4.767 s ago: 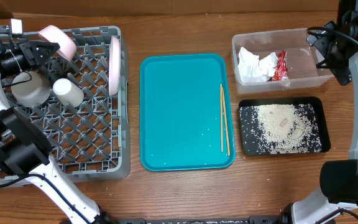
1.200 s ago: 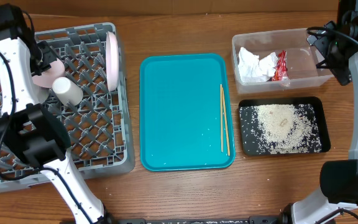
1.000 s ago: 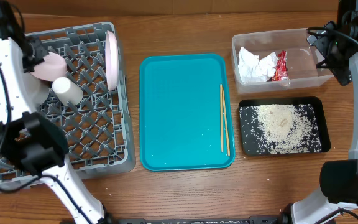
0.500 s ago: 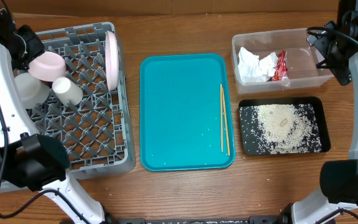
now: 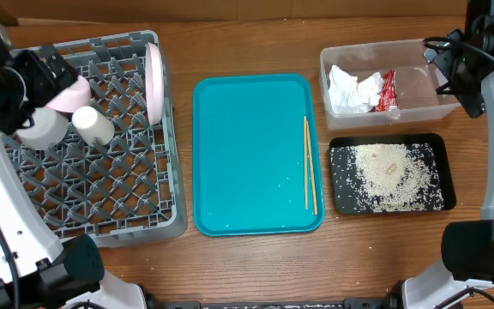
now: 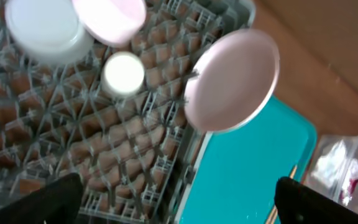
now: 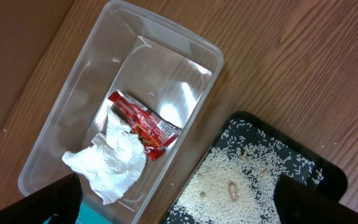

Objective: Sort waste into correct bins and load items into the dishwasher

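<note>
Wooden counter (image 5: 247,257) carries everything in the overhead view. At 9 o'clock sits the grey plastic dish rack (image 5: 171,172), with a pink-white plate (image 5: 153,81) standing on edge against its wall at the rack's 1 o'clock. A pink bowl (image 5: 67,90) lies tilted at the rack's 10 o'clock, touching a pale grey bowl (image 5: 39,129) just below it, and a small white cup (image 5: 93,125) stands just beside both, at 3 o'clock of the grey bowl. The left gripper (image 6: 176,186) hangs over the rack's 10 o'clock corner, high above the pink bowl, its fingers spread wide with nothing between them. In the centre lies a teal tray (image 5: 247,154), and a pair of wooden chopsticks (image 5: 310,163) rests on it side by side near its 3 o'clock edge, pointing from 12 to 6. At 2 o'clock on the counter is the clear plastic tub (image 5: 418,90), holding a crumpled white napkin (image 5: 348,90) and a red wrapper (image 5: 388,90) that touch each other in its 9 o'clock half. Just below the tub, at 4 o'clock, the black tray (image 5: 337,148) holds scattered rice scraps (image 5: 388,172), thickest in its middle. The right gripper (image 7: 176,186) hovers above the tub's 3 o'clock end, fingers wide apart and holding nothing.
</note>
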Available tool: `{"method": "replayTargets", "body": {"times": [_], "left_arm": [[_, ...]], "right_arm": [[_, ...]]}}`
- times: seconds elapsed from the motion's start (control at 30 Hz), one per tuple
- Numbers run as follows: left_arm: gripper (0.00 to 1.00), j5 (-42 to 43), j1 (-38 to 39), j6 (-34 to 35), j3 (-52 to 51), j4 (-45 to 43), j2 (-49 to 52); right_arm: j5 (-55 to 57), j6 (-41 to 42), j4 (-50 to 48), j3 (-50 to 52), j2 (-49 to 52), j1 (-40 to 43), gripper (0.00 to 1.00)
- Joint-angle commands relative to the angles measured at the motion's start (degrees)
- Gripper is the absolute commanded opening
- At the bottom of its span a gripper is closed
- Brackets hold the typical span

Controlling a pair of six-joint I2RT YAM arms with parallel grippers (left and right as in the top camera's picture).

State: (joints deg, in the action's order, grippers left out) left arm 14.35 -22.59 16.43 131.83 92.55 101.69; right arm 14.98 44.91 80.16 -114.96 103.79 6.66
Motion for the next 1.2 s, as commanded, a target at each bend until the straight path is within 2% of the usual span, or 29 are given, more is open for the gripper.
{"method": "replayTargets", "body": {"times": [0.0,0.3,0.43,0.67,0.77,0.9,1.03,1.1,1.17], "left_arm": [[1.0,0.7,0.2,-0.1,0.4,4.2,0.9],[1.0,-1.5,0.0,-0.1,0.4,4.3,0.9],[1.0,-9.0,-1.8,5.7,0.3,4.2,0.9],[1.0,-8.2,-6.1,7.4,0.3,4.3,0.9],[1.0,-6.4,-5.8,7.4,0.3,4.2,0.9],[1.0,-6.4,-5.5,7.4,0.3,4.2,1.0],[1.0,-9.5,-6.0,7.4,0.3,4.1,1.0],[1.0,-10.1,-6.4,7.4,0.3,4.1,1.0],[1.0,-10.1,-7.0,8.1,0.3,4.1,1.2]], "right_arm": [[0.4,-0.4,-0.1,-0.6,-0.4,0.0,1.0],[0.4,-0.4,-0.1,-0.6,-0.4,0.0,1.0],[0.4,-0.4,-0.1,-0.6,-0.4,0.0,1.0],[0.2,-0.3,-0.1,-0.6,-0.4,0.0,1.0],[-5.5,0.3,-0.4,-0.6,-0.4,0.0,1.0],[-20.9,0.2,0.1,-0.6,-0.4,0.0,1.0],[-37.0,-4.2,-0.3,-0.5,-0.2,-1.0,0.99],[-37.9,-7.8,0.1,-0.5,-0.1,-3.0,0.99],[-34.1,-11.0,1.4,0.1,-0.1,-6.8,0.99]]}}
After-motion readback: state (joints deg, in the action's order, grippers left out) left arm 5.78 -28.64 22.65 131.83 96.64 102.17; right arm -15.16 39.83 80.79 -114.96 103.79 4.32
